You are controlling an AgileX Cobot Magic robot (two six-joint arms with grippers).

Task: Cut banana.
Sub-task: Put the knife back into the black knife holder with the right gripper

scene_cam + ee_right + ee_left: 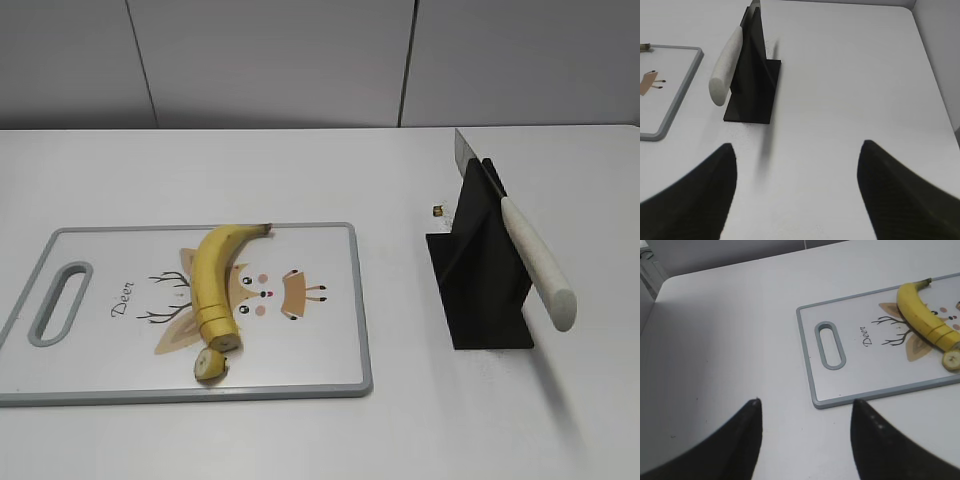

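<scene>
The yellow banana (212,275) lies on the white cutting board (320,340), stem pointing to the far right, near end cut flat. A cut slice (210,364) lies just in front of it. Banana (920,315) and slice (952,360) also show in the left wrist view. The knife (535,265), white handle, rests in a black stand (480,290) right of the board; it shows in the right wrist view (726,65). My left gripper (805,402) is open and empty over bare table left of the board. My right gripper (797,147) is open and empty, near side of the stand (752,90). Neither gripper shows in the exterior view.
The board has a grey rim and a handle slot (60,302) at its left end, seen also in the left wrist view (830,345). A small dark object (438,210) lies on the table behind the stand. A grey wall stands behind the table.
</scene>
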